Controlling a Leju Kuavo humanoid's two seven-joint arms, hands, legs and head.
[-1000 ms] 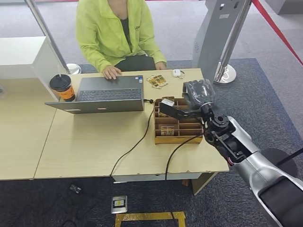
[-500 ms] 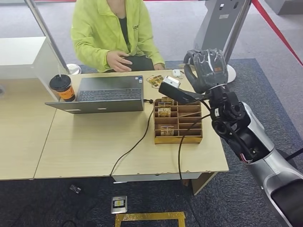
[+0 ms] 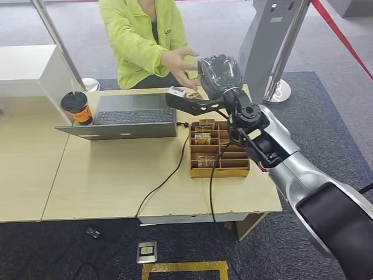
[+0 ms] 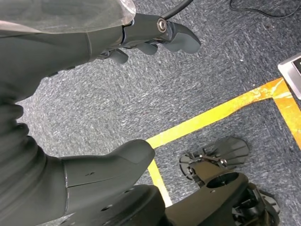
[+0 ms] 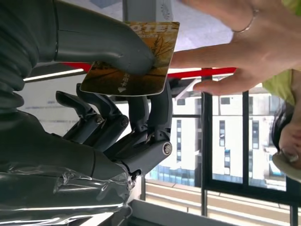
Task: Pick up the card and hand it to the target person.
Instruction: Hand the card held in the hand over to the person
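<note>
Gold card pinched by right hand, raised above table near person's open hand. Left hand hangs empty, fingers apart. Handover step: you wait for their grasp, then release.

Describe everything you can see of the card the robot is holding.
The card is a thin, flat rectangle with rounded corners, apparently plastic. Its printed face is golden brown with a wheat-like pattern, pale letters ending "OTEL" along one edge and small white print near the other. The right hand pinches it between thumb and fingers, holding it in the air above the desk. A person's open hand reaches close to its free end; contact cannot be told.
</note>
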